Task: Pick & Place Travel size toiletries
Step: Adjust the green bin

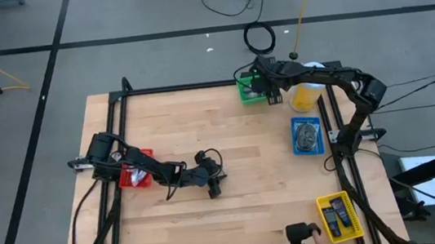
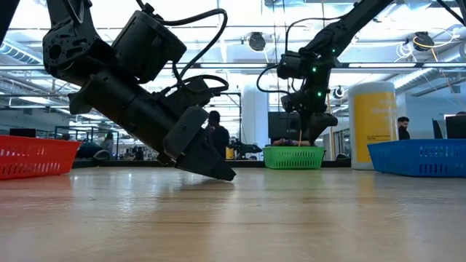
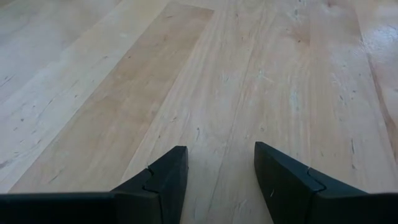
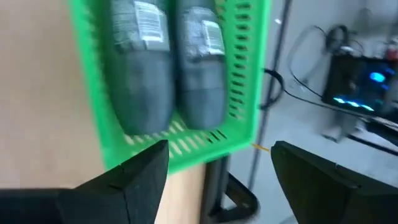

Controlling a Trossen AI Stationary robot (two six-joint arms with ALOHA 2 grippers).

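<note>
Two dark grey toiletry items with barcode labels point(image 4: 149, 68) lie side by side in the green basket point(image 1: 248, 86) at the table's far edge. More dark grey packets point(image 1: 308, 135) fill the blue basket point(image 1: 293, 139), and slim dark tubes point(image 1: 336, 215) sit in the yellow basket point(image 1: 325, 223). My right gripper point(image 4: 221, 146) hovers open above the green basket's edge, also visible in the high view point(image 1: 270, 95). My left gripper point(image 3: 221, 155) is open, tilted down low over bare wood at the table's middle point(image 1: 215, 190), holding nothing.
A tall yellow bottle point(image 1: 306, 95) stands right of the green basket. A red basket point(image 1: 135, 172) sits under my left arm at the table's left. A person's hand point(image 1: 323, 243) shows at the near edge beside the yellow basket. Bare wood spans the table's middle.
</note>
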